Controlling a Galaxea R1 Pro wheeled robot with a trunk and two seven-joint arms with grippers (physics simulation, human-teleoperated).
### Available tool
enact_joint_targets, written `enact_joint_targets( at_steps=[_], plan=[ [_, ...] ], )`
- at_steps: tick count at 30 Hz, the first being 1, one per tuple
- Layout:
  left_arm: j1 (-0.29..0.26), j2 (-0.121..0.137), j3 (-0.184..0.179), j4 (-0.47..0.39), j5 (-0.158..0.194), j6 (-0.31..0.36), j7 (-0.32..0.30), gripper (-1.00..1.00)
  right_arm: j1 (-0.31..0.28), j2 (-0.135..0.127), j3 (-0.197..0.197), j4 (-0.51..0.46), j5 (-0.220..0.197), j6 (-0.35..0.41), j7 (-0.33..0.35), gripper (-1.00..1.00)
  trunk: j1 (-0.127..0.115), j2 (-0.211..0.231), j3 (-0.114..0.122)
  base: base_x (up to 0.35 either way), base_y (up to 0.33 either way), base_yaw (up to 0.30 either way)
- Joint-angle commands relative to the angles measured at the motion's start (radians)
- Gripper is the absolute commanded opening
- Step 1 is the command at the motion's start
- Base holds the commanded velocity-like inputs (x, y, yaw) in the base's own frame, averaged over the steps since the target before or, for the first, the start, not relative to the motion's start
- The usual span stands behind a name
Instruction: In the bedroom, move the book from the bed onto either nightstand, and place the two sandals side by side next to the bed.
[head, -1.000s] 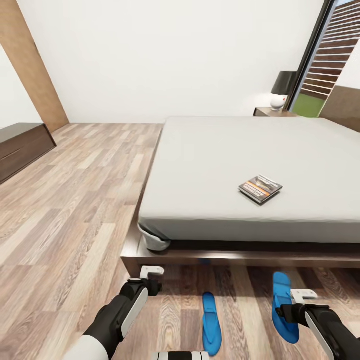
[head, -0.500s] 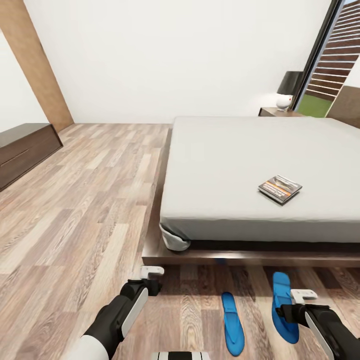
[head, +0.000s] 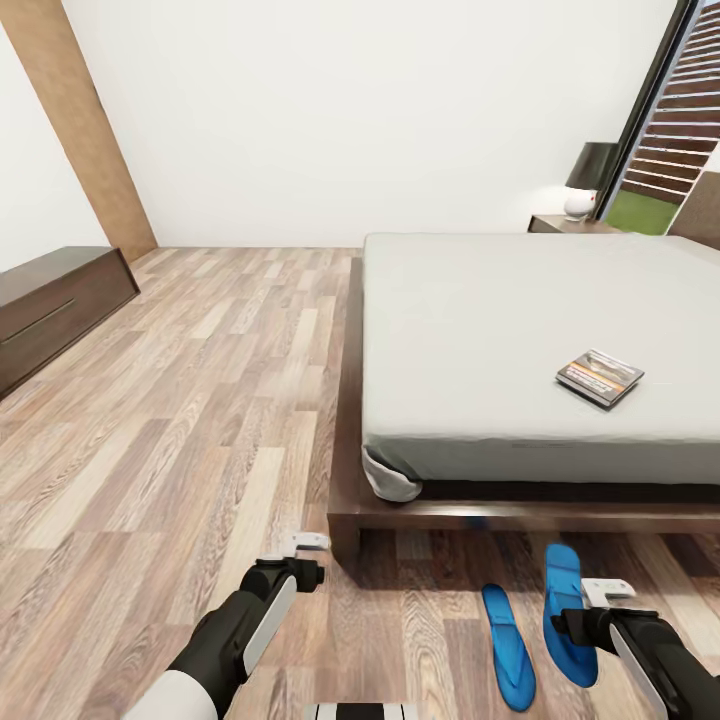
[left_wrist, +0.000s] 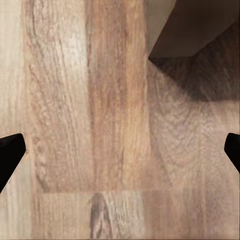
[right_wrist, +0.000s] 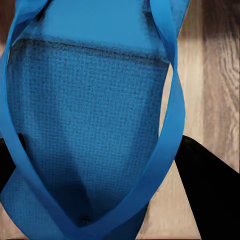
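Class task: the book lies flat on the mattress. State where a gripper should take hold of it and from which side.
Grip the book across its thin near edge, coming from the bed's foot side: it lies flat, so only edges offer purchase.

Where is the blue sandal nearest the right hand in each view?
Head view: the sandal lies low at the right, beside the right hand.
Right wrist view: the sandal is close up, between the fingers.
Left wrist view: plank floor and bed corner.
Shared landmark: the plank floor.
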Motion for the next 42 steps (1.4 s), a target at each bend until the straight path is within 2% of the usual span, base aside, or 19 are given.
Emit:
enact_joint_targets(
  at_steps=[1, 18, 23, 26, 27, 30, 34, 37, 42],
  plan=[
    [0.000, 0.000, -0.003, -0.001, 0.010, 0.002, 0.009, 1.00, 0.000, 0.000, -0.001, -0.002, -0.008, 0.006, -0.001, -1.00, 0.000, 0.000, -0.001, 0.000, 0.324, 0.000],
    [0.000, 0.000, -0.005, -0.001, 0.009, 0.002, 0.009, 1.00, 0.000, 0.000, 0.000, 0.001, -0.006, 0.006, 0.000, -1.00, 0.000, 0.000, -0.001, 0.047, 0.333, 0.000],
    [0.000, 0.000, -0.007, -0.002, 0.009, 0.002, 0.009, 1.00, 0.000, 0.000, 0.011, 0.002, -0.005, 0.003, 0.007, -1.00, 0.000, 0.000, -0.001, 0.127, 0.334, 0.000],
    [0.000, 0.000, -0.009, -0.002, 0.009, 0.002, 0.009, 1.00, 0.000, 0.000, 0.069, 0.011, -0.006, -0.001, 0.037, -1.00, 0.000, 0.000, -0.001, 0.118, 0.332, 0.000],
    [0.000, 0.000, -0.010, -0.002, 0.009, 0.002, 0.009, 1.00, 0.000, -0.001, 0.140, 0.044, -0.004, -0.048, 0.062, -1.00, 0.000, 0.000, -0.001, 0.020, 0.165, 0.000],
    [0.000, -0.001, -0.011, -0.002, 0.009, 0.001, 0.009, 1.00, -0.001, -0.002, 0.174, 0.108, -0.002, -0.088, 0.066, -1.00, 0.000, 0.000, -0.001, 0.011, 0.087, 0.000],
    [0.000, -0.001, -0.011, -0.003, 0.008, 0.002, 0.009, 1.00, -0.027, -0.006, 0.205, 0.185, -0.002, -0.147, 0.077, -1.00, 0.000, 0.000, -0.001, 0.002, 0.019, 0.000],
    [0.000, -0.001, -0.011, -0.021, 0.006, 0.002, 0.009, 1.00, -0.048, -0.007, 0.213, 0.239, -0.002, -0.196, 0.104, -1.00, 0.000, 0.000, -0.001, 0.001, 0.005, 0.000],
    [0.001, 0.000, -0.010, -0.088, 0.005, 0.004, 0.009, 1.00, -0.058, -0.009, 0.216, 0.275, -0.003, -0.247, 0.121, -1.00, 0.000, 0.000, -0.001, 0.000, 0.001, 0.000]
  ],
)
